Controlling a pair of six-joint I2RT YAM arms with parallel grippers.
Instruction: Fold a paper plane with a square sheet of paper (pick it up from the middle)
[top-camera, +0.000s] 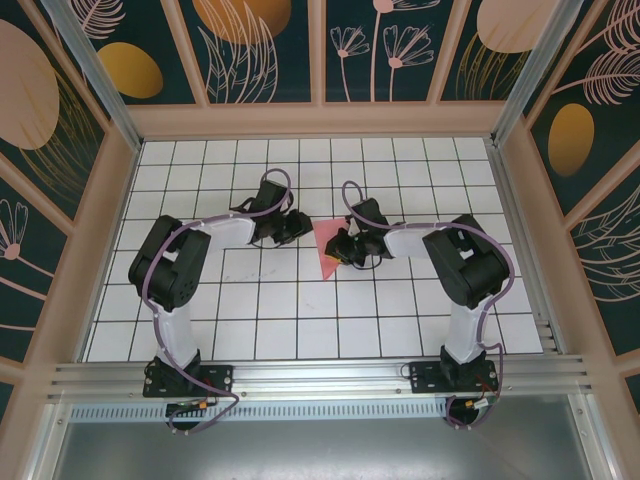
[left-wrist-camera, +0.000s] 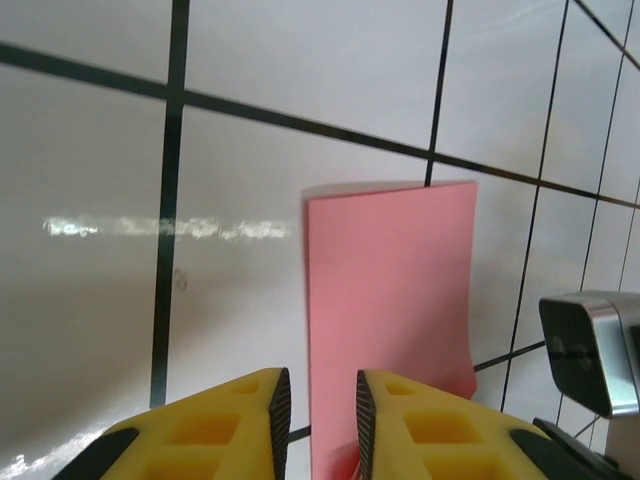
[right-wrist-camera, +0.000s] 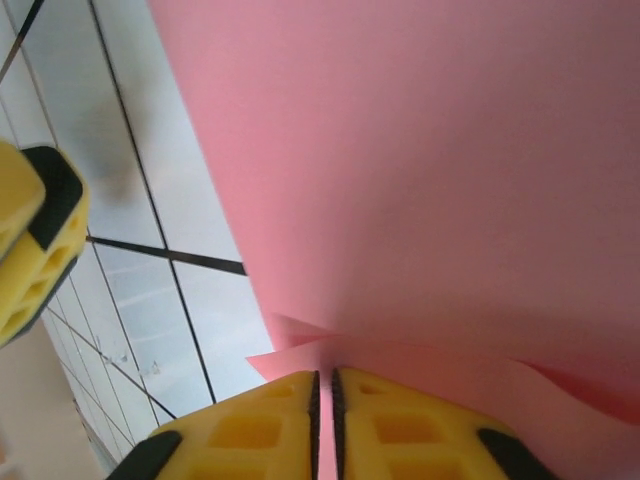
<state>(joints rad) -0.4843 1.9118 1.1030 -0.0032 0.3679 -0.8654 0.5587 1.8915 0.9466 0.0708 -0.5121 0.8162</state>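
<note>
Plainly, square sheet of paper (right-wrist-camera: 430, 170) not yet pinched tight in closing right tool (right-wrist-camera: 325, 380); left tool (left-wrist-camera: 321, 382) slightly spread.

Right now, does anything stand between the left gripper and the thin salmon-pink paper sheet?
Nothing visible does. The near edge of the thin salmon-pink paper sheet appears to reach between the parted fingers of the left gripper. The right gripper is closing on the sheet.

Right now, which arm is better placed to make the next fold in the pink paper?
Probably the right. The right claw is nearly shut on the pink paper, so it is close to controlling the sheet. The left claw sits at the paper's edge, slightly open, gripping nothing.
</note>
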